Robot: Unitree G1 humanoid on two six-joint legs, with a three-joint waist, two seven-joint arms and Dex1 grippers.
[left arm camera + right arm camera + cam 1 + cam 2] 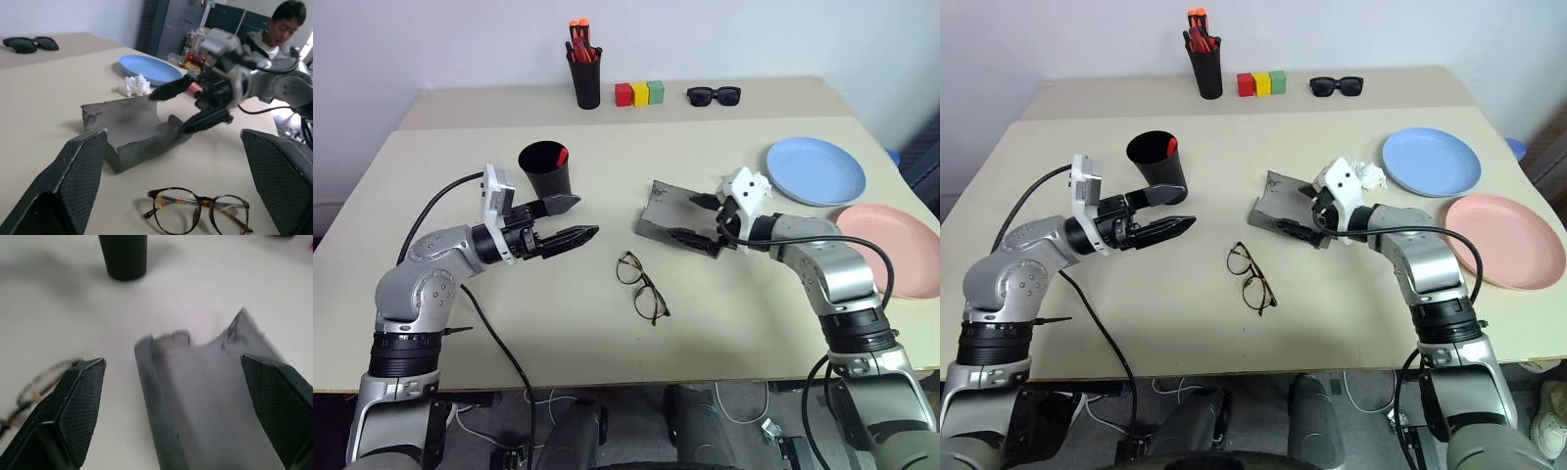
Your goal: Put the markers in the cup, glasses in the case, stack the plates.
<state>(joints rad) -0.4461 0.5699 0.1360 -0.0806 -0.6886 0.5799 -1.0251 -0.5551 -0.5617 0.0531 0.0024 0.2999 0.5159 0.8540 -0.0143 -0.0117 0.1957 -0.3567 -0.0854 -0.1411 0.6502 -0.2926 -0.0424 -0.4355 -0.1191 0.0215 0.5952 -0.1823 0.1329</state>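
Two spread claws, left claw (570, 219) near the black cup, right claw (699, 217) over one open case (668, 217).
One pair of round wire-rimmed glasses (641, 285); two flat round plates, blue (816, 169) and pink (895, 250); one tapered black cup (545, 168).

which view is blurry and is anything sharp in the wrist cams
Right wrist view: soft throughout, the open grey case, the glasses and the black cup all smeared. Left wrist view: sharper, the glasses and case read clearly, the person behind is slightly soft. Head views: evenly lit, faint shadows, no glare.
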